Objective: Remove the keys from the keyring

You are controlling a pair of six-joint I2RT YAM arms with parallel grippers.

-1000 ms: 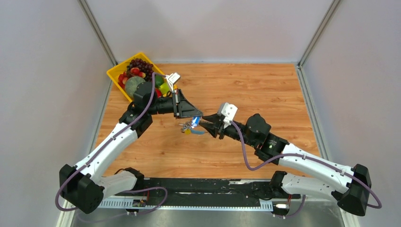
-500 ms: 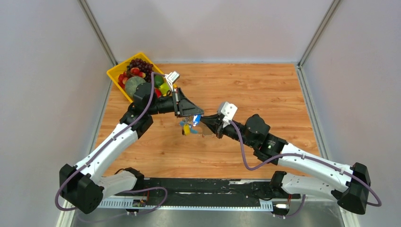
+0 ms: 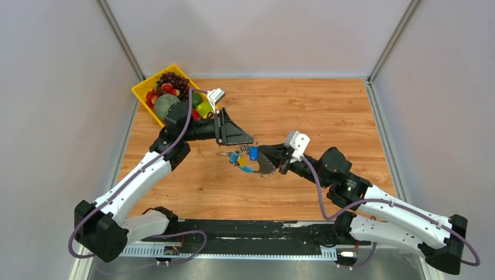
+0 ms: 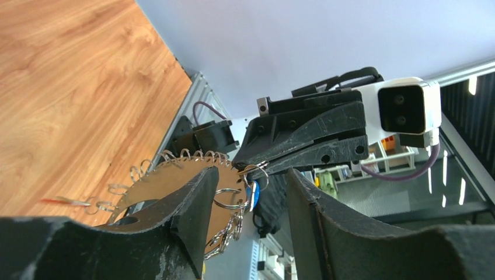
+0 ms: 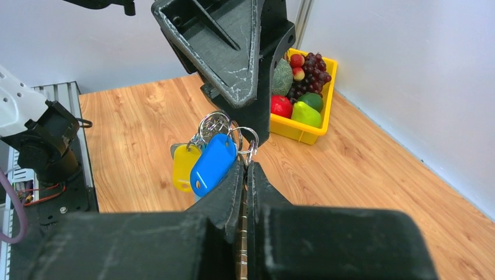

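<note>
Stretching inward, right end effector pinches keyring; left end effector gapes.

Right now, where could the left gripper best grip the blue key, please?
Probably by the flat plastic head of the blue key, pinched across its faces from the side away from the right gripper, which is shut on the ring beside it.

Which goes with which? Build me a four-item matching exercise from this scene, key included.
Things:
1. left pincer
2. right pincer
3. blue tag
4. yellow tray

States:
a. holds fruit
b. shut on the keyring
c. open
d. hangs beside a yellow tag

Pairs: 1-c, 2-b, 3-d, 4-a.
</note>
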